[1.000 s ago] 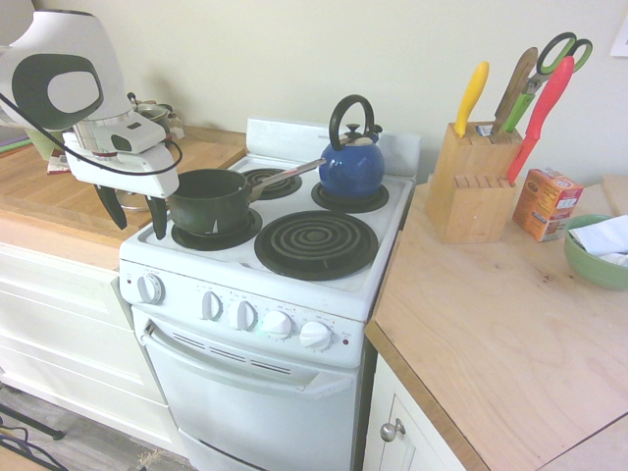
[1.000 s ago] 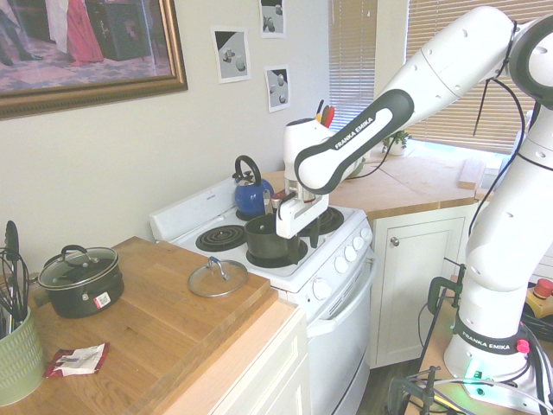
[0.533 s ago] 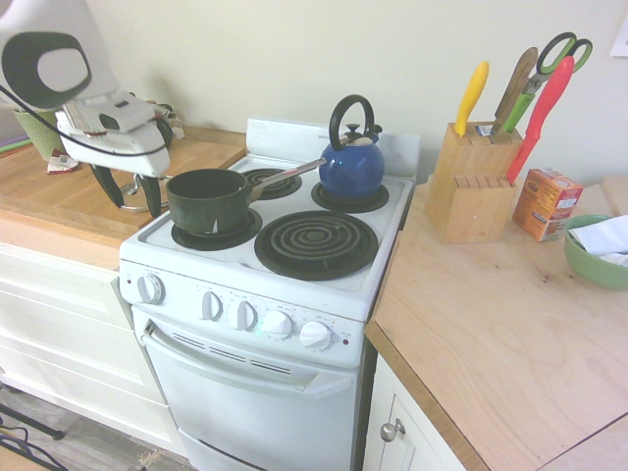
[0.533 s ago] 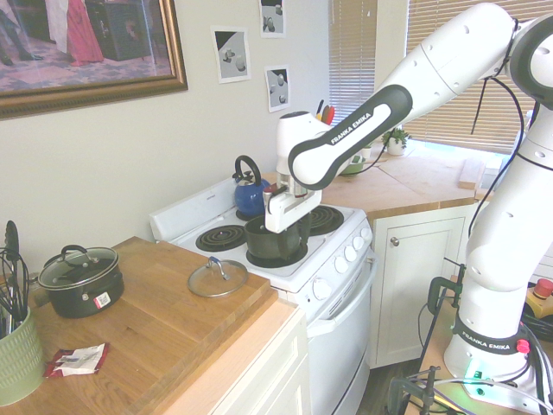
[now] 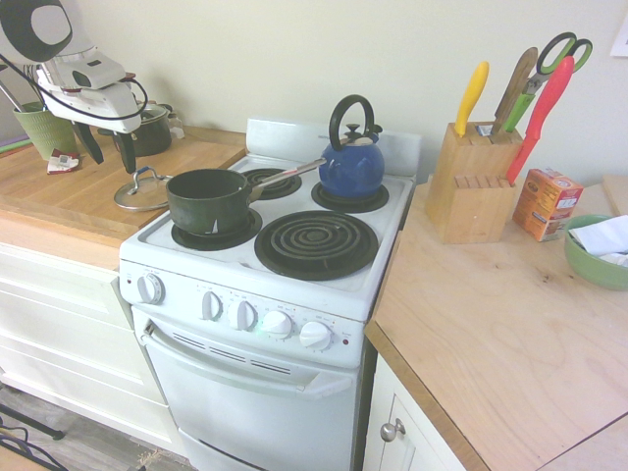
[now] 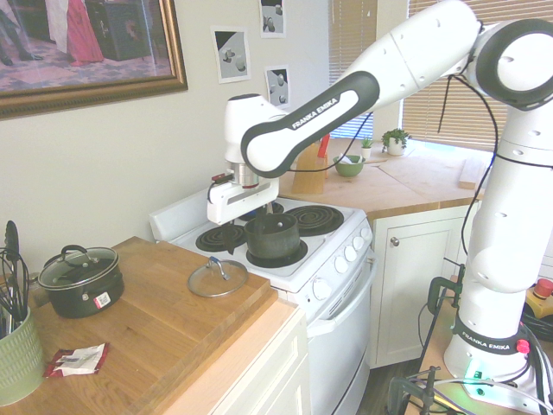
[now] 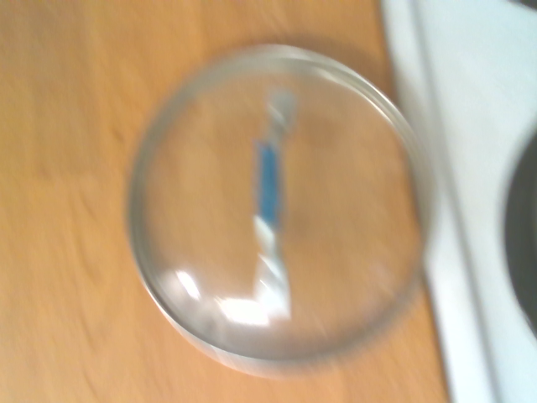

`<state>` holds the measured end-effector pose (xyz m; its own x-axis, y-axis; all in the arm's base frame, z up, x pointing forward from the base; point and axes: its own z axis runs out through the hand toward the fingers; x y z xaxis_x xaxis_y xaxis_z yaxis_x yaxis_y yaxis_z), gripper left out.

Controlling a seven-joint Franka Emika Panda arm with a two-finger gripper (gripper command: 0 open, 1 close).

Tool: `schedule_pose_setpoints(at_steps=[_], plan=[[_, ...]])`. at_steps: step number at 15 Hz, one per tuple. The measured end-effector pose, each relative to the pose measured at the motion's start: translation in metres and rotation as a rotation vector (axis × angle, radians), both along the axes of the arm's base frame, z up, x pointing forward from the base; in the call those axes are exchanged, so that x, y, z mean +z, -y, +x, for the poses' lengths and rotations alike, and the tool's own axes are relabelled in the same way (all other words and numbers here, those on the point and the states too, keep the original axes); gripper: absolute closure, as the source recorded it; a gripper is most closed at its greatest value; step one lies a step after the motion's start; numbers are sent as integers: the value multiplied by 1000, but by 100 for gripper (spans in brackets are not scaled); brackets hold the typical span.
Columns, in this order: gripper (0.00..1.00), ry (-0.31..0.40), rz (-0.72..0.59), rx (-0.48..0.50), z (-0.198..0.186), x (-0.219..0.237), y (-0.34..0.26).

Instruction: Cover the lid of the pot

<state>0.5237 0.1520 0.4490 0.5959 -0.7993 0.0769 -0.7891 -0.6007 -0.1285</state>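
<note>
The pot (image 5: 208,201), a dark green saucepan with a long silver handle (image 5: 289,174), stands uncovered on the stove's front left burner; the second exterior view shows the pot (image 6: 272,238) too. The clear glass lid (image 5: 140,191) lies flat on the wooden counter (image 5: 59,201) just left of the stove. It is the round lid (image 6: 218,277) beside the stove's edge, and the blurred lid (image 7: 277,206) fills the wrist view. My gripper (image 5: 108,149) hangs open above the lid, a short way clear of it, with nothing between its fingers. My gripper (image 6: 226,233) also shows left of the pot.
A blue kettle (image 5: 351,162) sits on the back right burner. A small dark two-handled pot (image 6: 79,281) and a green cup of utensils (image 6: 13,350) stand further along the counter. A knife block (image 5: 476,182), an orange box (image 5: 547,201) and a green bowl (image 5: 599,250) are right of the stove.
The arm has swung away from the front of the pot, rising and moving over the counter until the gripper hangs above the lid. The gripper stayed open.
</note>
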Motion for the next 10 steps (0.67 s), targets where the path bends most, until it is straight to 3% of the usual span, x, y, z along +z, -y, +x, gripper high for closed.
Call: schedule_pose_setpoints(at_steps=[10], plan=[[0, -42, -43, -68, 93, -64, -5]])
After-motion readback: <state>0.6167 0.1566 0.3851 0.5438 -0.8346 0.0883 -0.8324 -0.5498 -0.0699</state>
